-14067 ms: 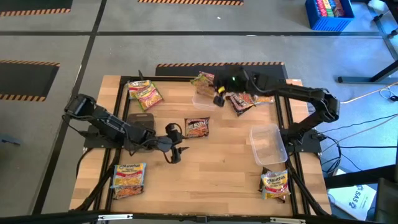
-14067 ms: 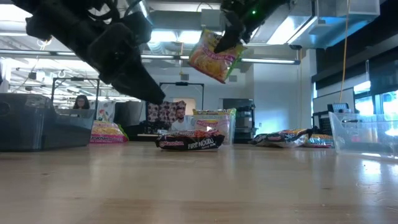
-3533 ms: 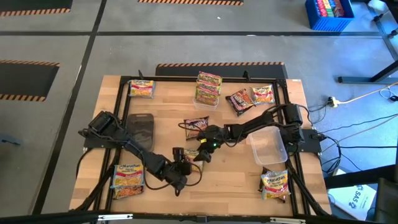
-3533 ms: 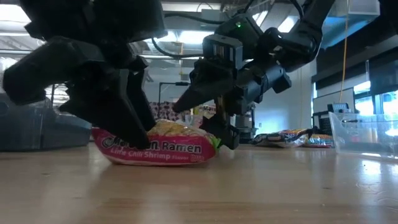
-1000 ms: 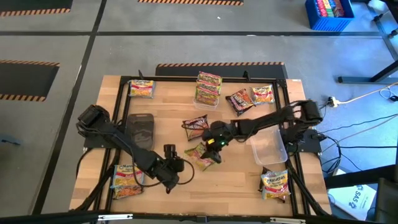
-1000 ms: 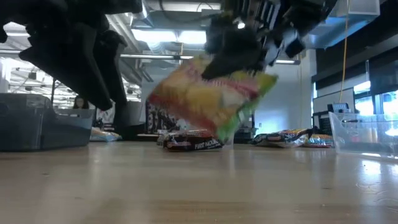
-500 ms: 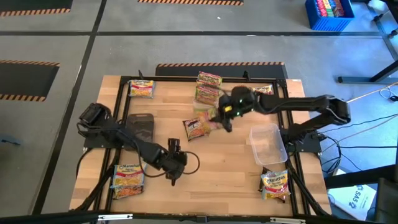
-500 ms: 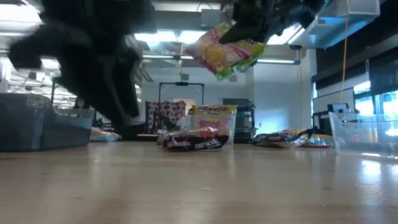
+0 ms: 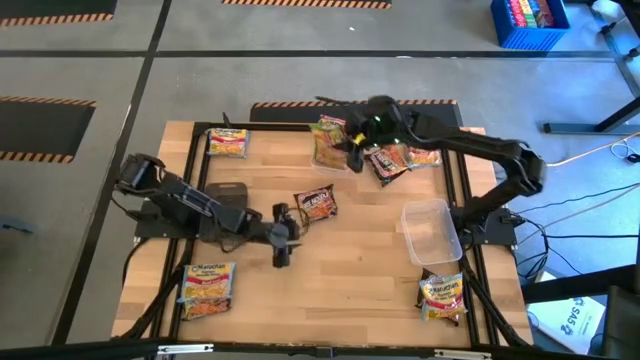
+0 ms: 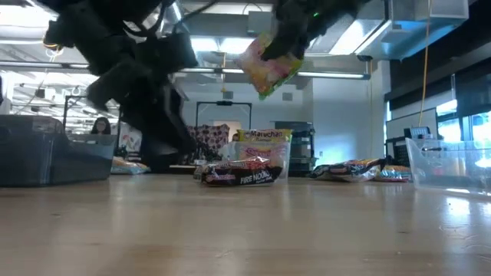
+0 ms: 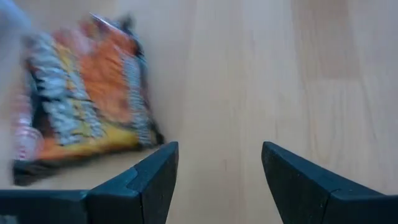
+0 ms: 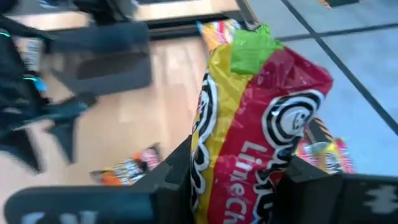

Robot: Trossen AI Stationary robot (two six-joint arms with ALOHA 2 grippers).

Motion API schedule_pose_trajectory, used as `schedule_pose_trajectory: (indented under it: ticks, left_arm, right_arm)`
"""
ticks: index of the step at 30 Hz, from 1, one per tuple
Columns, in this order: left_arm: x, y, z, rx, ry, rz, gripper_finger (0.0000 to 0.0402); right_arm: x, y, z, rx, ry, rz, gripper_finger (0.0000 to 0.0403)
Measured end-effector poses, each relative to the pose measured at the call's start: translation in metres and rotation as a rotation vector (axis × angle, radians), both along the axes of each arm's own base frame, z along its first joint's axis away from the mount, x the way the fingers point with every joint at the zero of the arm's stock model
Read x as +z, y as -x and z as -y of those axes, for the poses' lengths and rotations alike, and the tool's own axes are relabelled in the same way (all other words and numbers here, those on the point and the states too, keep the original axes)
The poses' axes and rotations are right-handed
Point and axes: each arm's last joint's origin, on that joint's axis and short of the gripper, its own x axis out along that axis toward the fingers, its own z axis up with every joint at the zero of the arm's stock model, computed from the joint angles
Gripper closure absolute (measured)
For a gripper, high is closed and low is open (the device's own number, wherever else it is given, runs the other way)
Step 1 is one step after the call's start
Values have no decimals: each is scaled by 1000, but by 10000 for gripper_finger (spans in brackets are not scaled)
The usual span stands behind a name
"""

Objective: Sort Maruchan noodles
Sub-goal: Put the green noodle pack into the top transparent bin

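Step in hand: carrying one packet to its pile; the right gripper, over the table's far edge near its middle, is clamped on a yellow-green packet held well above the wood, its fingers pinching the wrapper's lower part in the right wrist view; the stack of like-coloured packets lies just beside and below it at the far edge, so the likely next move is to line up over that stack and part the fingers; risk, as a judgement: a release from this height could let the packet slide off the pile; the left gripper moves low over the table's middle with fingers spread and nothing between them, just beside the dark packet; other packets: one at the far left corner, a pair toward the far right corner, two overlapping at the near left corner, a yellow one on top of a dark one at the near right corner; clear tub by the right edge, dark tub by the left; writing: held packet reads "Lime Ch…", cut off by the fingers; stack label reads "Maruchan" in the low view; dark packet reads "FIRE NOODLE"; near-left packet shows "Maruchan"; other labels too small to read.
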Motion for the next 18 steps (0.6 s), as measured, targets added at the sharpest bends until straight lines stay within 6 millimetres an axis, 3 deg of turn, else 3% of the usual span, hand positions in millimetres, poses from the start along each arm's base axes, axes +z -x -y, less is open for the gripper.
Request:
schedule_pose_trajectory:
  ticks: [5,9,18]
  left_arm:
    - [8,12,-20,32,27,162,175]
    - [8,20,-30,69,43,209,175]
    - [7,21,-32,86,79,223,175]
  right_arm:
    - [-11,-18,29,14,-25,-142,299]
    - [-30,-31,41,48,-58,-278,299]
    - [-67,-44,48,89,-70,-442,299]
